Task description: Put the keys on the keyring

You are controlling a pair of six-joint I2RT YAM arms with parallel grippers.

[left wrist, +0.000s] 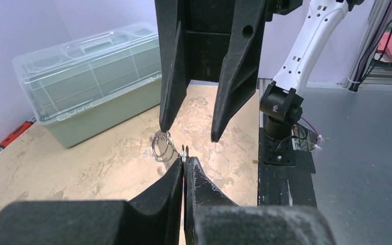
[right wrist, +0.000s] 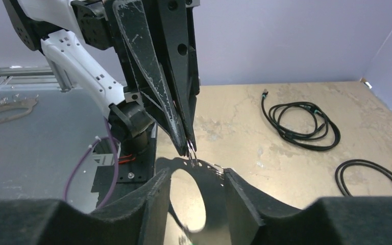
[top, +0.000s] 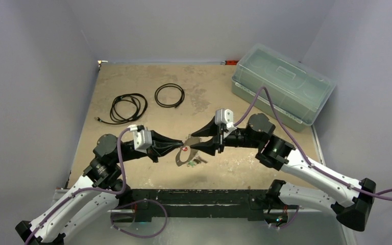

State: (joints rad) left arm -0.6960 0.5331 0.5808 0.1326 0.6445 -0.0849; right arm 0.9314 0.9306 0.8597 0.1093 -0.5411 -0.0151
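Black left gripper [left wrist: 185,164] tight on the silvery keyring [left wrist: 161,145]; right gripper [left wrist: 189,133] wide apart, fingertip [left wrist: 164,124] against it.

At bottom centre, the black left gripper [left wrist: 185,162] pinches linked small silver metal rings [left wrist: 161,145]. One fingertip [left wrist: 165,124] of the spread black right gripper [left wrist: 190,133] above touches them.

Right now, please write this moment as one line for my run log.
left gripper: shut on keyring | right gripper: open, one fingertip beside keyring | both: above table, tips facing
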